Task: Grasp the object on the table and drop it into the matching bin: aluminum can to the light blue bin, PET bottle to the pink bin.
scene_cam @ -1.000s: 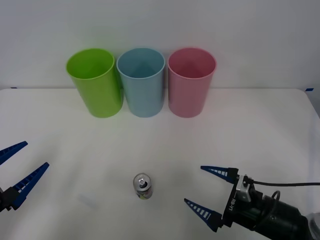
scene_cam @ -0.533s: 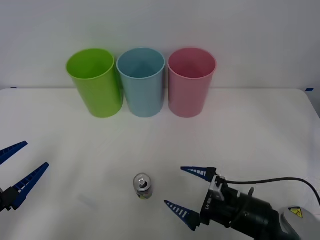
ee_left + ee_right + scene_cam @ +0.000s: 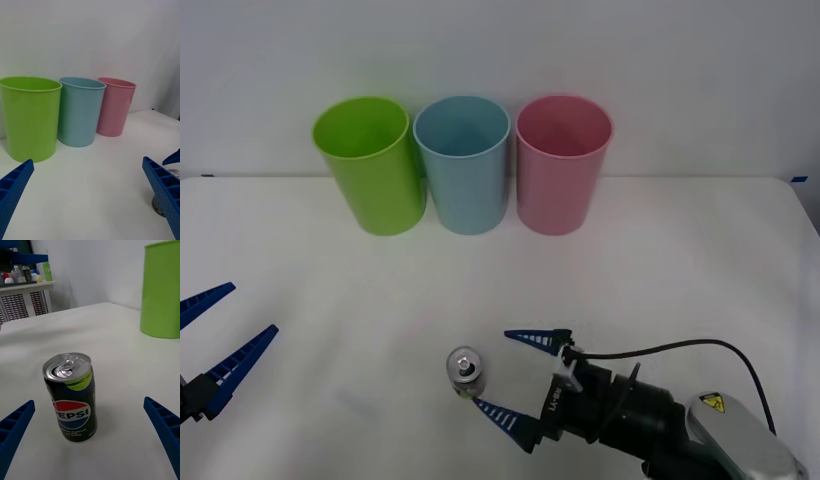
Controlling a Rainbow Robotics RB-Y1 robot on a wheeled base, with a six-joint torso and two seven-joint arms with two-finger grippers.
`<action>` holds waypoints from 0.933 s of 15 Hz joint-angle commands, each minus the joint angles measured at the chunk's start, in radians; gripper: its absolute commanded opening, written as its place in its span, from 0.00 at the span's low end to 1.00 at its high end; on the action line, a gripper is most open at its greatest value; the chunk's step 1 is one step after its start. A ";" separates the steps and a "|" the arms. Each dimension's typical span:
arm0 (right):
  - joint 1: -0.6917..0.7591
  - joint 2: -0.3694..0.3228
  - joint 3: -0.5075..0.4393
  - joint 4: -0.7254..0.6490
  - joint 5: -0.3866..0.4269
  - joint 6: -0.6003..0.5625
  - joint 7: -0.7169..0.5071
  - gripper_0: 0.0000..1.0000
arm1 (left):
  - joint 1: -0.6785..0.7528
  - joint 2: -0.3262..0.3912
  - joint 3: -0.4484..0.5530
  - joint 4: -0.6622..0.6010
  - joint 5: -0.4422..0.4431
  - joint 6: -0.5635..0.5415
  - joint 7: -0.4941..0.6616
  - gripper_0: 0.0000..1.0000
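Now our left gripper (image 3: 210, 345) waits wide open, far left of the aluminum can (image 3: 465, 373). Just right of it, our right gripper (image 3: 515, 380) is wide open; we should slide both fingers around it before squeezing.

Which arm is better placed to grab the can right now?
Right. The right gripper is open right beside the aluminum can, facing it. The left gripper sits open at the table's far left edge.

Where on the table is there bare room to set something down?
Bare: the wide band of table between the three bins and the can, and the right side. Crowded: the near edge, where the open right end effector flanks the can and the left end effector waits.
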 commanded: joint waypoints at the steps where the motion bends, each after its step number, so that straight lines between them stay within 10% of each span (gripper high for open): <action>1: -0.043 0.039 0.008 0.059 0.028 0.005 0.013 1.00 | 0.000 0.000 0.000 0.000 0.000 0.000 0.000 1.00; 14: -0.109 0.063 0.091 0.125 0.028 0.075 0.036 1.00 | 0.000 0.000 0.000 0.000 0.000 0.000 0.000 1.00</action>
